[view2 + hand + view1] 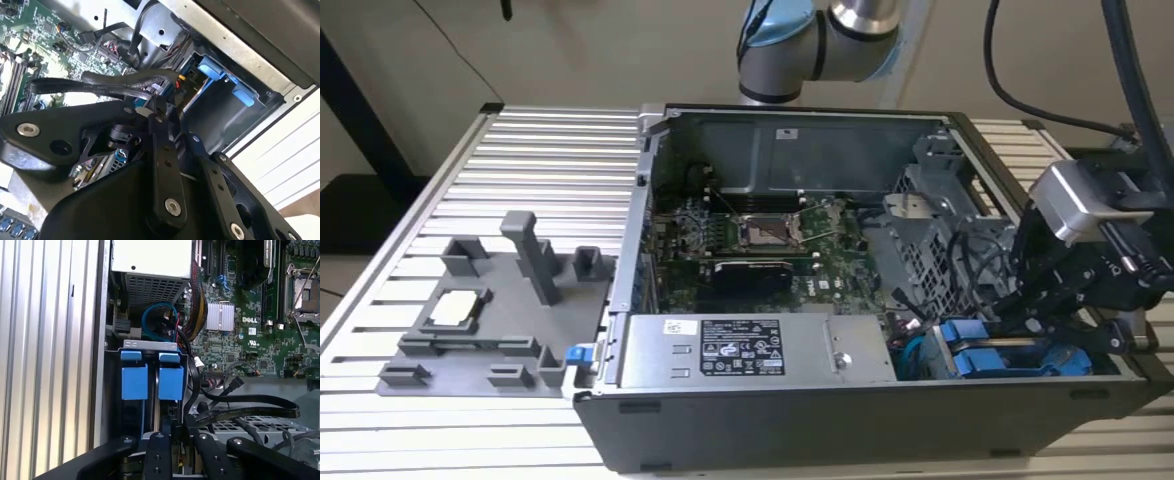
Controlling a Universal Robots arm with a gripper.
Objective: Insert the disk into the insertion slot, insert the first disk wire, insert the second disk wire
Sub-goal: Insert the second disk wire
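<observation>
Your gripper's (172,437) jaws sit nearly closed just behind the insertion slot (150,345), apparently pinching a black cable (240,402); the disk (170,382) is already seated there.

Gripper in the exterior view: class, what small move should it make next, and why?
Probably a short, slow lift. The gripper hangs just above the two blue-tabbed carriers seated in the drive cage, and black cables loop close beside it, so a sideways sweep risks snagging them.
</observation>
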